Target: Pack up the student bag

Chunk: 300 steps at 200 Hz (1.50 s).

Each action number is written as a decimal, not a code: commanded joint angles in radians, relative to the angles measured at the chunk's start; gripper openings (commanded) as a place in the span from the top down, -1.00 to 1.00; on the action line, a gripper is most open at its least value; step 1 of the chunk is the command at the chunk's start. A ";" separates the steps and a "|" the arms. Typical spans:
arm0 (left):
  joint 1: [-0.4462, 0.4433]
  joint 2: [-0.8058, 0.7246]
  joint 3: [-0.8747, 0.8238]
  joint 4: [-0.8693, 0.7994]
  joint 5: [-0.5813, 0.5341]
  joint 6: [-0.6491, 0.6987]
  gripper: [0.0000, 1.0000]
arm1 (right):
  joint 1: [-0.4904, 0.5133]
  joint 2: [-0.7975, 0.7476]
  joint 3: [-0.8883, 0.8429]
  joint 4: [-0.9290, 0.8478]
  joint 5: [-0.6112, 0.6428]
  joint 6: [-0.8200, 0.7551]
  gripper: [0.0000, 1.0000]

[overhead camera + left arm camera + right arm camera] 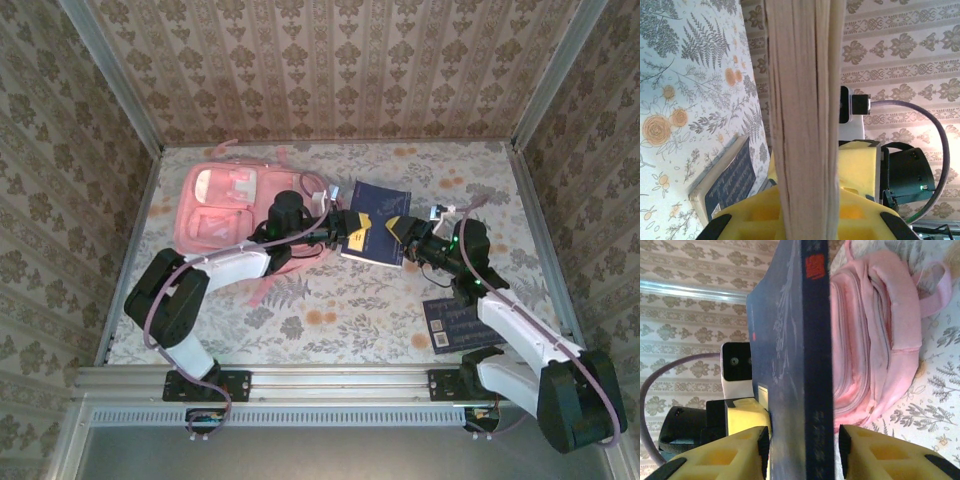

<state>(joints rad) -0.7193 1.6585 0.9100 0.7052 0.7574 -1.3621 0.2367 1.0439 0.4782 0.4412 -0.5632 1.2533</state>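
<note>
1. Lying at the far left of the tabletop (pixel 350 310), the large soft pink fabric student bag (pixel 215 205) rests flat, just beside the wrist of the left arm.
2. By my judgement this bag (pixel 865 340) is light and limp. The fabric will sag and fold, so its mouth will not stand open alone. A good hold would be the firmer zip border or the pink loop (pixel 228 148) at its far end, not the thin front panel.
3. The left gripper (pixel 352 232) is closed on a thick dark blue book (pixel 378 205), and the page block sits tight between its yellow fingers (pixel 755 217).
4. The right gripper (pixel 398 228) stands around the spine of the same book (pixel 810 365). A thin gap shows at one finger (pixel 875 452), so it looks released to me.
5. A second dark book (pixel 455 322) lies flat near the base of the right arm.
6. The tabletop carries a pale cloth printed with ferns and orange flowers, which probably grips a little. Patterned wallpaper closes three sides, and a metal rail (pixel 330 380) runs along the near edge.
</note>
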 commanded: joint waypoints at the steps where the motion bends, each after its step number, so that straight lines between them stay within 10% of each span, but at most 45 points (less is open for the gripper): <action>1: 0.000 0.016 -0.001 0.083 0.030 -0.005 0.79 | 0.023 0.030 0.031 0.068 -0.045 -0.008 0.21; 27: 0.009 0.008 0.019 -0.005 0.037 0.053 0.49 | 0.022 0.025 0.030 0.053 -0.016 -0.021 1.00; 46: 0.061 -0.068 0.069 -0.397 -0.007 0.274 0.07 | -0.022 -0.025 0.021 -0.020 0.015 -0.061 1.00; 70: 0.124 -0.139 0.229 -0.931 -0.211 0.632 0.03 | -0.059 -0.044 0.044 -0.131 0.016 -0.152 1.00; 96: 0.227 -0.123 0.325 -1.123 -0.337 0.731 0.03 | -0.073 -0.024 0.041 -0.129 0.015 -0.175 1.00; 205: 0.345 0.193 0.553 -1.240 -0.323 0.845 0.05 | -0.091 0.024 0.043 -0.130 -0.022 -0.218 1.00; 269: 0.317 0.189 0.554 -1.228 -0.334 0.871 0.41 | -0.091 0.096 0.012 -0.040 -0.047 -0.184 1.00; 300: 0.307 0.234 0.575 -1.241 -0.317 0.885 0.90 | -0.091 0.107 0.025 -0.051 -0.047 -0.196 1.00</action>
<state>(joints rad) -0.3920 1.8603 1.4445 -0.5289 0.4065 -0.5159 0.1505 1.1465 0.4908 0.3294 -0.5816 1.0580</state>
